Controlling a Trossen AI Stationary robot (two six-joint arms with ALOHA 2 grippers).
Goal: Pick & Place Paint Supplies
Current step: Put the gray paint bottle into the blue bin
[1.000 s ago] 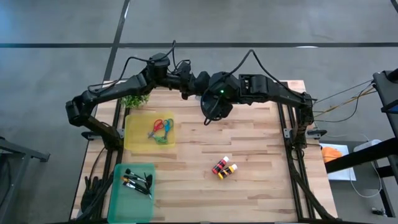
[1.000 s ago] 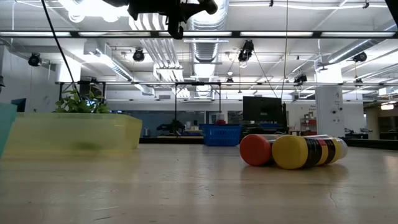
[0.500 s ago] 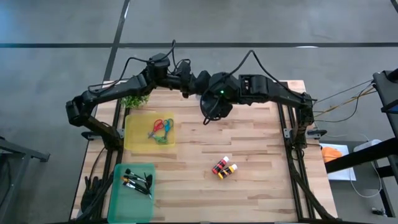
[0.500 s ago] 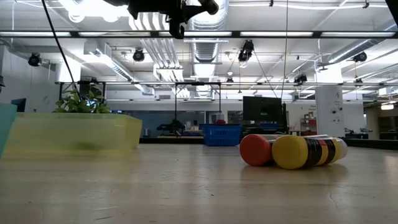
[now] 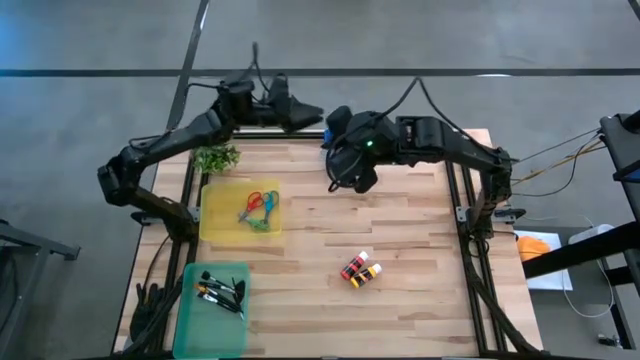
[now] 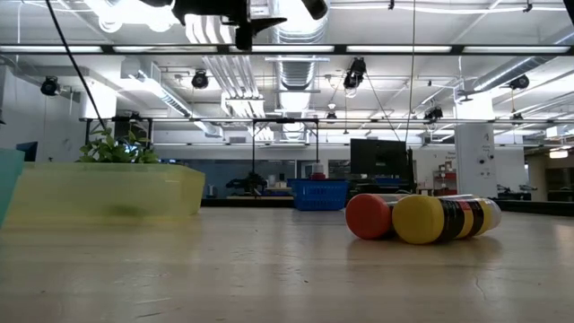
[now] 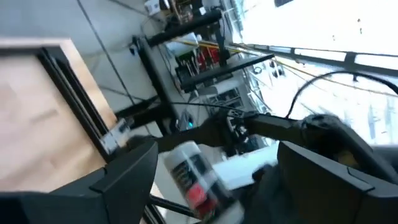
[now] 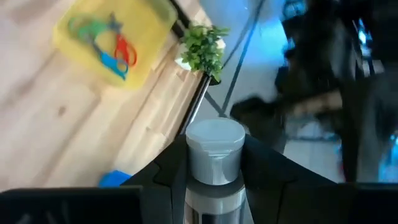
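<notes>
The right tool point(image 5: 345, 170) is clamped on a white-capped paint bottle point(image 8: 214, 155), while the left tool point(image 5: 315, 112), fingers apart, sits just beside it.

A grey concrete floor point(image 5: 90, 40), crossed by dark lines, was seen around the wooden desk point(image 5: 400, 230). Beyond it, bright ceiling lights point(image 6: 134, 11), exposed ducts point(image 6: 296, 67) and what was possibly a blue bin point(image 6: 318, 194) were shown.
</notes>
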